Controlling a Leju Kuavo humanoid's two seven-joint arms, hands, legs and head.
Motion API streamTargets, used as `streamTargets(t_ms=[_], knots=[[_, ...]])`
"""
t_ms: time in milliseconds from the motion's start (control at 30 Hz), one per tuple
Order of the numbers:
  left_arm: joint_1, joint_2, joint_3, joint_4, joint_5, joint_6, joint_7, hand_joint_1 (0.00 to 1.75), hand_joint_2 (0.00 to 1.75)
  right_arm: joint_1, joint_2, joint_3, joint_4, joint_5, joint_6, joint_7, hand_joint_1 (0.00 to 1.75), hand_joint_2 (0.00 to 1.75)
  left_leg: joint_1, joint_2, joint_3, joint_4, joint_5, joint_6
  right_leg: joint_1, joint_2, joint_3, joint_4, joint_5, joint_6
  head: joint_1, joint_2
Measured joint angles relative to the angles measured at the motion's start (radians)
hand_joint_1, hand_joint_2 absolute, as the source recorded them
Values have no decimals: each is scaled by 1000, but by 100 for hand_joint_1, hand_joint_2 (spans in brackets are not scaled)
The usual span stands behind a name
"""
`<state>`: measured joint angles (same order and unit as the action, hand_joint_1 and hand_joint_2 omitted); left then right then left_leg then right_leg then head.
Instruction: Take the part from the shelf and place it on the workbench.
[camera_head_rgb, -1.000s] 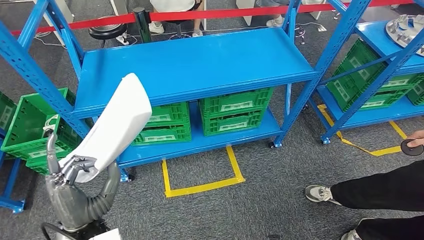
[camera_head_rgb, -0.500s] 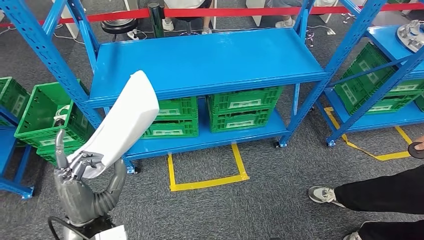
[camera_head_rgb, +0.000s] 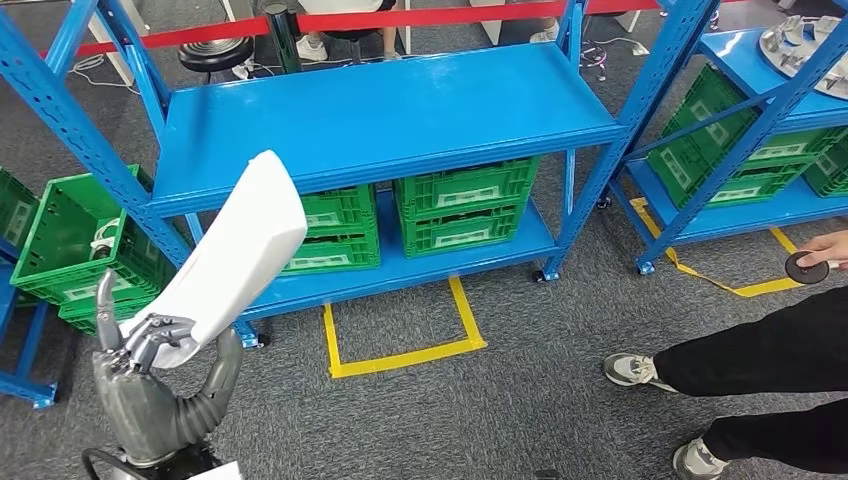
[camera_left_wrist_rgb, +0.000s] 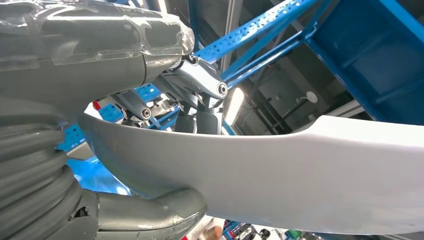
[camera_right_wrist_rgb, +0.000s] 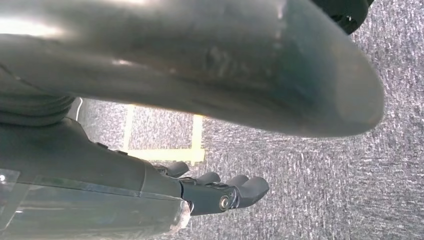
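My left hand (camera_head_rgb: 145, 345) grips the lower end of a long white curved part (camera_head_rgb: 235, 250) at the lower left of the head view. The part slants up and right, its top end in front of the blue shelf's edge. In the left wrist view the same white part (camera_left_wrist_rgb: 300, 170) runs across the picture, with the left hand's (camera_left_wrist_rgb: 150, 100) fingers over it and the thick grey thumb (camera_left_wrist_rgb: 150, 215) under it. In the right wrist view my right hand (camera_right_wrist_rgb: 215, 192) hangs over grey carpet, fingers loosely apart and holding nothing.
A blue shelf rack (camera_head_rgb: 380, 110) stands ahead with green crates (camera_head_rgb: 465, 210) on its lower level and another green crate (camera_head_rgb: 60, 240) at the left. A yellow tape square (camera_head_rgb: 400, 355) marks the carpet. A person's legs (camera_head_rgb: 760, 360) are at the right. A second rack carries a metal part (camera_head_rgb: 800, 45).
The whole picture has swung a little right and then back left, so the camera moved. My left hand still holds the white part the same way.
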<state>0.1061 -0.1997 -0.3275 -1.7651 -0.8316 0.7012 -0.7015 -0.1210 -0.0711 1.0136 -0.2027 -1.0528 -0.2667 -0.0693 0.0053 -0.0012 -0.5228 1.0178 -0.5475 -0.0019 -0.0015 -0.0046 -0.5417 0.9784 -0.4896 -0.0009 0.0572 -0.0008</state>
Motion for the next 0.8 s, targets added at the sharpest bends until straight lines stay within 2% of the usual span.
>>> streamTargets(t_ms=[100, 133, 167, 200, 267, 300, 333, 367, 433, 467, 500, 533, 600, 633, 667, 733, 767, 800], knots=[[15, 0, 0, -11, -7, 1, 0, 175, 175, 0, 0, 0, 0, 7, 0, 0, 0, 0, -1, -1, 5, -22, 5, 17, 1, 1, -8, 3, 4, 17, 3, 0], [20, 0, 1, -14, -8, 1, 0, 175, 175, 0, 0, 0, 0, 9, 1, 0, 0, 0, 1, 0, 4, -26, 9, 23, 0, 2, -12, 8, -3, 22, 4, 0], [23, 0, 1, -18, -9, 1, 0, 175, 175, 0, 0, 0, 0, 11, 1, 0, 0, 0, 3, 1, 3, -30, 14, 29, -2, 3, -21, 29, -21, 28, 7, 0], [27, -1, 1, -22, -10, 1, 0, 175, 175, 1, 1, 0, 0, 13, 1, 0, 0, 0, 5, 3, 1, -32, 18, 34, -4, 4, -38, 72, -51, 34, 12, 0], [36, -1, 3, -29, -11, 1, 0, 175, 175, 1, 4, 0, 0, 17, 2, 1, 0, 0, 5, 6, -4, -32, 22, 38, -8, 4, -89, 204, -123, 43, 22, 0], [41, -1, 4, -31, -12, 1, 0, 175, 175, 1, 5, 0, 0, 18, 2, 2, 0, 0, 5, 7, -6, -32, 22, 38, -10, 4, -109, 260, -144, 46, 25, 0], [45, -1, 5, -32, -12, 1, 0, 175, 175, 2, 6, 0, 0, 19, 2, 2, 0, 0, 4, 8, -6, -31, 23, 38, -12, 4, -115, 284, -145, 48, 26, 0], [47, 0, 7, -34, -12, 1, 0, 175, 175, 2, 7, 0, 0, 20, 2, 3, 0, 0, 4, 8, -6, -31, 23, 37, -15, 4, -103, 267, -126, 49, 29, 0], [49, 0, 10, -38, -12, 1, 0, 175, 175, 1, 7, 0, 0, 23, 1, 3, 0, 0, 5, 7, -3, -31, 22, 32, -18, 4, -43, 142, -54, 46, 35, 0], [49, 0, 11, -41, -12, 1, 0, 175, 175, 1, 8, 0, 1, 24, 1, 3, 0, 0, 4, 6, -3, -29, 21, 28, -17, 4, -13, 76, -27, 44, 38, 0], [49, 0, 13, -44, -12, 1, 0, 175, 175, 0, 8, 0, 1, 25, 1, 3, 0, 0, 3, 6, -5, -28, 21, 22, -16, 5, 8, 29, -14, 39, 39, 0], [49, 0, 14, -46, -12, 1, 0, 175, 175, 0, 8, 0, 1, 25, 0, 3, 0, 0, 2, 6, -8, -27, 22, 15, -14, 6, 17, 5, -12, 34, 39, 0], [50, 0, 17, -50, -12, 1, 0, 175, 175, 0, 9, 1, 0, 25, 0, 3, 0, 0, 2, 7, -13, -27, 25, 2, -12, 6, 17, -4, -16, 22, 35, 0], [50, 0, 18, -52, -12, 1, 0, 175, 175, 0, 10, 1, 0, 25, 0, 3, 0, 0, 2, 7, -14, -27, 23, 0, -11, 6, 16, -6, -15, 19, 32, 0], [50, 0, 19, -54, -12, 1, 0, 175, 175, 0, 11, 1, 0, 26, 0, 3, 0, 0, 2, 7, -14, -28, 22, 7, -11, 5, 16, -9, -14, 18, 29, 0], [52, 1, 21, -58, -12, 1, 0, 175, 175, 0, 12, 0, 0, 26, 0, 3, 0, 0, 1, 7, -13, -31, 20, 30, -9, 5, 17, -11, -15, 21, 20, 0], [52, 1, 21, -60, -12, 1, 0, 175, 175, 0, 12, 0, 0, 27, 0, 4, 0, 0, 2, 7, -12, -33, 22, 38, -8, 5, 17, -10, -15, 21, 15, 0], [53, 1, 22, -61, -12, 1, 0, 175, 175, -1, 12, 0, 0, 29, 0, 6, 0, 0, 3, 7, -12, -33, 23, 38, -7, 5, 18, -10, -15, 19, 13, 0]])
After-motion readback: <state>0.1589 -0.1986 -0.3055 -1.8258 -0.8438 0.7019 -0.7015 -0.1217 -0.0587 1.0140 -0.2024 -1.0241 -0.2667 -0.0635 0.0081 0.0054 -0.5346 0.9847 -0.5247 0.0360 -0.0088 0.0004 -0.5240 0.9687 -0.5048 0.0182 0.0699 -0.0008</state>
